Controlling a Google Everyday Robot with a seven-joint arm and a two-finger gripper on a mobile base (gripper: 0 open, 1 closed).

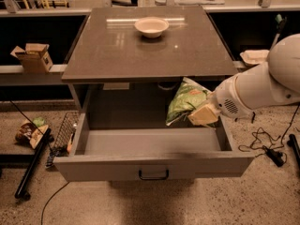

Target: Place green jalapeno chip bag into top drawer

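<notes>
"Why's the top drawer (154,165) standing open?"

"It's waiting for the green jalapeno chip bag (183,103). The gripper (202,116) is hanging above its right side, jaws clamping the bag's edge. Beyond, the bowl (151,26) is sitting on the tabletop (122,50)."

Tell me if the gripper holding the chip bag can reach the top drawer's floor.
Probably yes: the gripper, shut on the green jalapeno chip bag, hangs over the open top drawer, with bare floor below it.
</notes>
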